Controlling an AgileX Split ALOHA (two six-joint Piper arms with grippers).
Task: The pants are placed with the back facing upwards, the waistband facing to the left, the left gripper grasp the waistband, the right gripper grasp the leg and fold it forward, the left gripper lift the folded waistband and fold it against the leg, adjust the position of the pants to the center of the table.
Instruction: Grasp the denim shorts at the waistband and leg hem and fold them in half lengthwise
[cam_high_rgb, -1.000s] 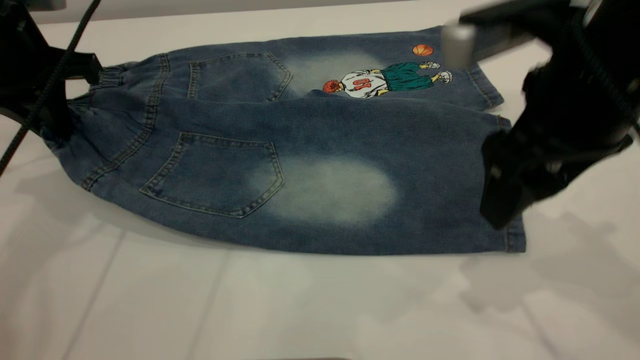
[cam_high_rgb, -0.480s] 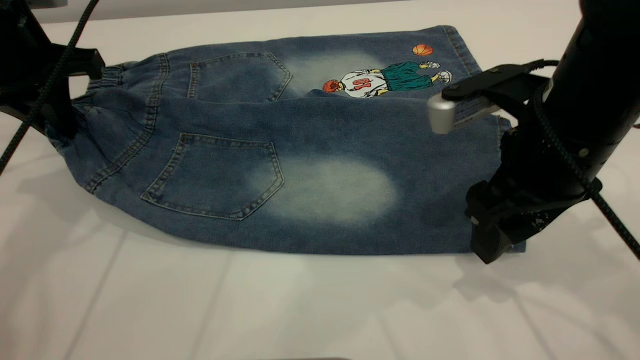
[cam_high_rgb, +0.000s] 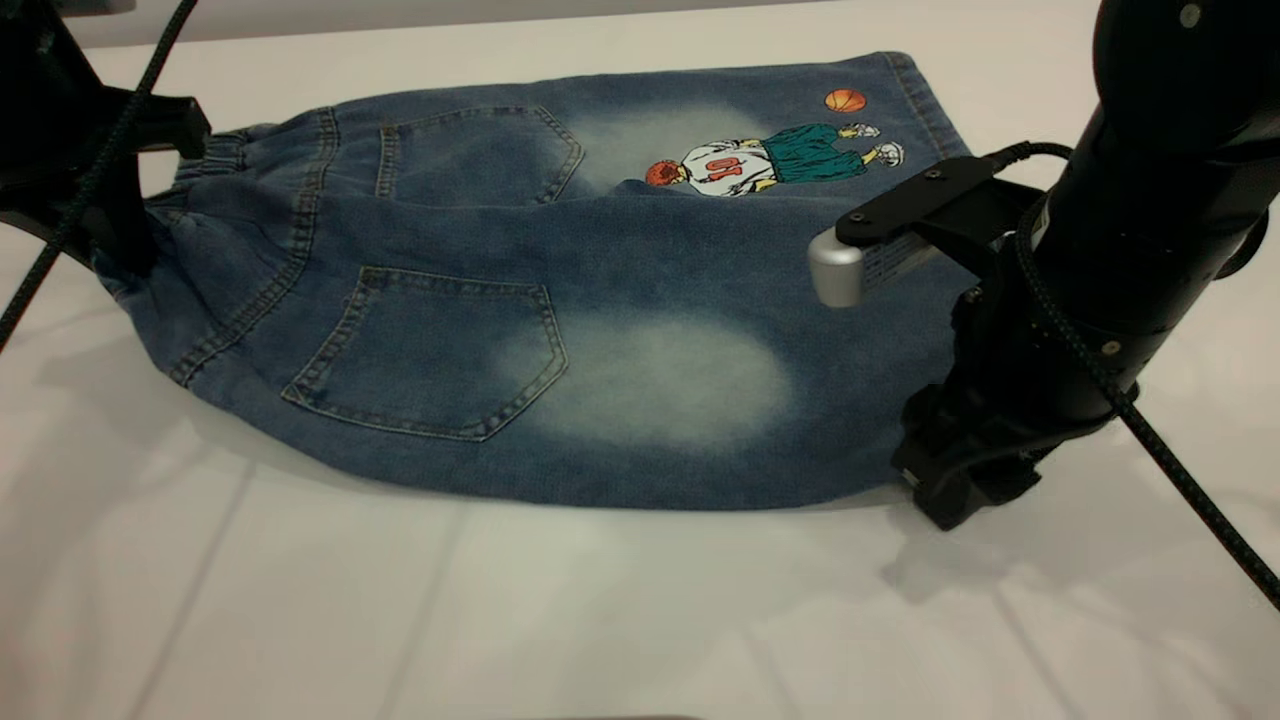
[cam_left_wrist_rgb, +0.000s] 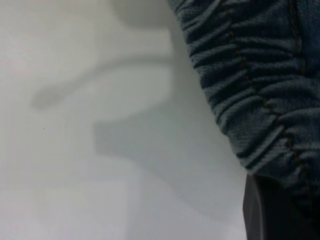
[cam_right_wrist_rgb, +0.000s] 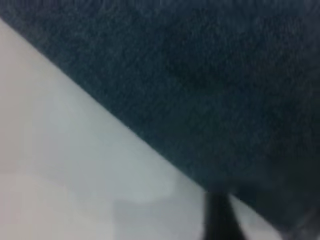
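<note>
We note bare white surface (cam_high_rgb: 560, 620) nearest. Right tool (cam_high_rgb: 945, 485) down at the near right hem of the leg (cam_high_rgb: 700, 400); whether it is apart or together, we cannot tell. Pants (cam_high_rgb: 560, 290) lie back-up, cartoon print (cam_high_rgb: 770, 160) on the far leg. Left tool (cam_high_rgb: 105, 235) at the waistband (cam_high_rgb: 205, 165), far left; its state we cannot tell.

One pair of pants (cam_high_rgb: 560, 300) is counted on the single table (cam_high_rgb: 400, 620). Two back pockets (cam_high_rgb: 430, 350) are seen, two pale faded patches (cam_high_rgb: 650, 380), one cartoon print (cam_high_rgb: 770, 160), one waistband (cam_left_wrist_rgb: 250, 85). Two grippers are tallied: the left gripper (cam_high_rgb: 110, 230), the right gripper (cam_high_rgb: 950, 480).
</note>
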